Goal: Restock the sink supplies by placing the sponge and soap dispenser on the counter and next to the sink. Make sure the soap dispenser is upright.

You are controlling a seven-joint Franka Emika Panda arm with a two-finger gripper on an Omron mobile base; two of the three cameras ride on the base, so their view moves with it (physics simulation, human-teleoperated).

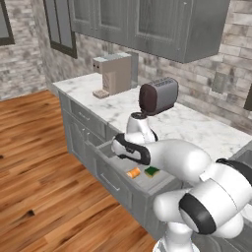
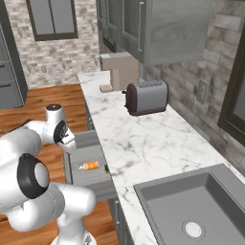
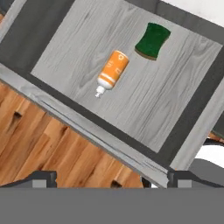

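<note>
The drawer stands pulled out from the grey cabinets under the counter; on its pale wood-grain bottom lie both supplies; the soap dispenser lies on its side near the middle of the drawer, its white pump end toward the drawer front; the sponge lies green side up just beside it, apart from it, nearer the back of the drawer and the counter edge. In the left base view the dispenser and sponge show side by side in the drawer, below the arm's elbow; in the right base view the dispenser lies mid-drawer with the sponge a green sliver at the counter's edge.

The gripper hangs above the drawer front, looking down into it; its jaws stand spread wide, holding nothing, well clear of both supplies.

The sink is sunk in the counter past the drawer; the toaster stands on the counter behind the drawer, a coffee machine beyond it at the counter's end.
</note>
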